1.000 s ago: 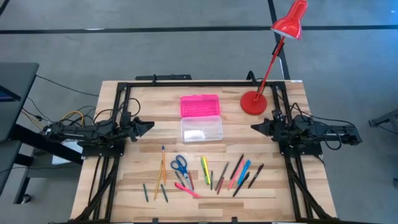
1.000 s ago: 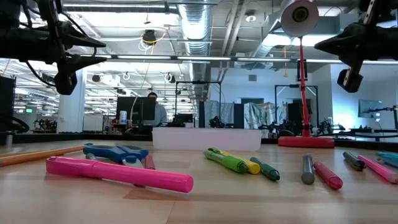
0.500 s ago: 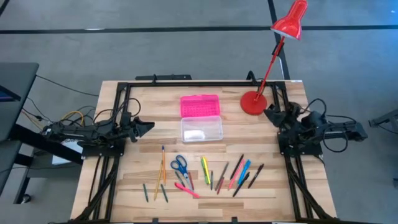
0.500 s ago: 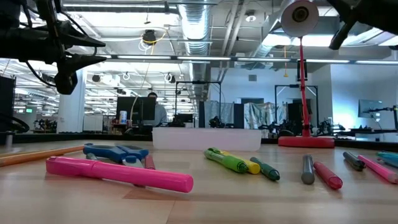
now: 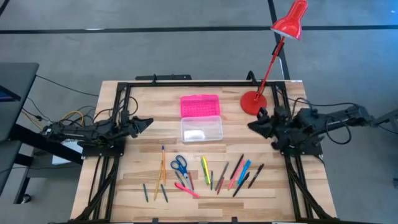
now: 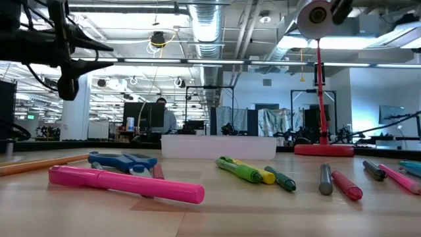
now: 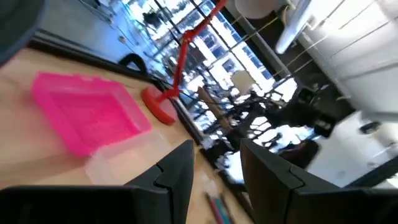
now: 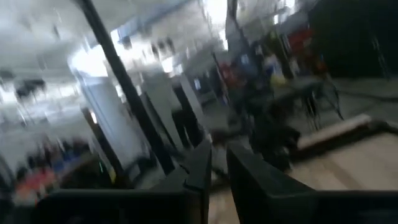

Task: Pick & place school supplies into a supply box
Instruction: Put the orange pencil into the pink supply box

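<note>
The supply box lies open at the table's middle, its clear base toward the near side and its pink lid flat behind it. The school supplies lie in a loose row on the table toward the near edge: blue-handled scissors, a yellow highlighter, a pink marker, and several pens and pencils. My left gripper hovers left of the box, pointing at it, open and empty. My right gripper hangs high, right of the box, its fingers a narrow gap apart and empty.
A red desk lamp stands on its round base at the far right, close to my right gripper, with its head beyond the table. A black frame rail runs along the far edge. A person sits in the room behind.
My right gripper has risen well above the table, leaving the top of the low view. It swung toward the lamp at the far edge and then back toward the box, rolling as it went. The box and supplies have not moved.
</note>
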Controlling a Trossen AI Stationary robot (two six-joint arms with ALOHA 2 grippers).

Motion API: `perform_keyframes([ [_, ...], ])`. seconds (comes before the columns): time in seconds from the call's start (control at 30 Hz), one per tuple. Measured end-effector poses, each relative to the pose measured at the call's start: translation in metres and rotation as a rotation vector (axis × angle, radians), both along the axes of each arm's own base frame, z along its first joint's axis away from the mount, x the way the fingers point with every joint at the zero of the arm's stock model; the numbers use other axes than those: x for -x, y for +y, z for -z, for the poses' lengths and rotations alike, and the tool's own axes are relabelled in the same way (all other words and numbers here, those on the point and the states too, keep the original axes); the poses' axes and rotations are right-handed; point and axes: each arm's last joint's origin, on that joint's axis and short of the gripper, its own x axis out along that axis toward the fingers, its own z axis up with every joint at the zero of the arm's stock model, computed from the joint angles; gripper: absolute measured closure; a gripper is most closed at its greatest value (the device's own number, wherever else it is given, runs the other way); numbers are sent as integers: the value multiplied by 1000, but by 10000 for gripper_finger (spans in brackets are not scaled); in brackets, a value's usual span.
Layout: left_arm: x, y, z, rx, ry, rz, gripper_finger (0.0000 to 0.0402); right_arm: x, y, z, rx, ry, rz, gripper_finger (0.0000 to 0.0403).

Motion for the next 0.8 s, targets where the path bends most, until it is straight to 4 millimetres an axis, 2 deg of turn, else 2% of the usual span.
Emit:
perform_keyframes([
  [0.2, 0, -6, -15, 2, -124, 123, 276, -20, 10, -8, 117, 210, -30, 351],
  [0.37, -3, -10, -43, -107, -117, 108, 276, -27, 11, -14, 166, 208, -20, 351],
  [0.63, -35, -23, -88, -251, 34, 224, 276, -31, 6, -13, 167, 221, 17, 351],
  [0.8, -64, -41, -89, -218, 317, 353, 276, -31, 7, -12, 170, 232, 10, 351],
])
